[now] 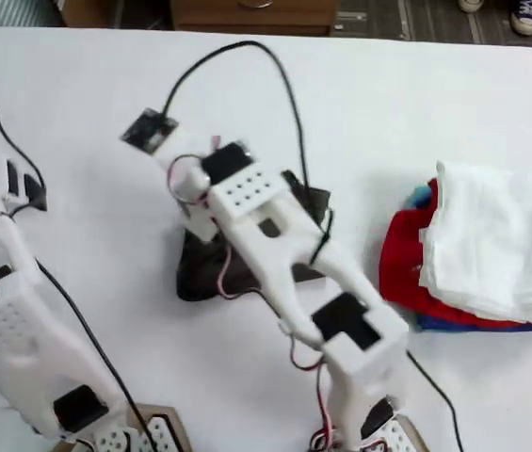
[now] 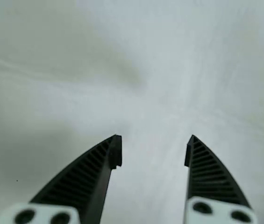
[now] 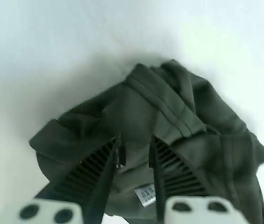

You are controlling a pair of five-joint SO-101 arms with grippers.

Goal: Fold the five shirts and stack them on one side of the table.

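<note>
A dark olive shirt (image 3: 169, 121) lies bunched on the white table (image 1: 87, 104) near the middle, partly under the right arm; part of it shows as the dark shirt (image 1: 200, 273) in the high view. My right gripper (image 3: 135, 144) is above it, its fingers narrowly apart with fabric and a label below them. At the right side sits a stack with a white shirt (image 1: 496, 240) on top, a red one (image 1: 399, 264) and a blue one (image 1: 477, 326) beneath. My left gripper (image 2: 153, 151) hangs open over bare table at the far left.
A small black module (image 1: 149, 130) on a black cable (image 1: 280, 71) is mounted on the right arm. The table's far edge runs along the top, with wooden furniture beyond it. Bare table stretches between the two arms.
</note>
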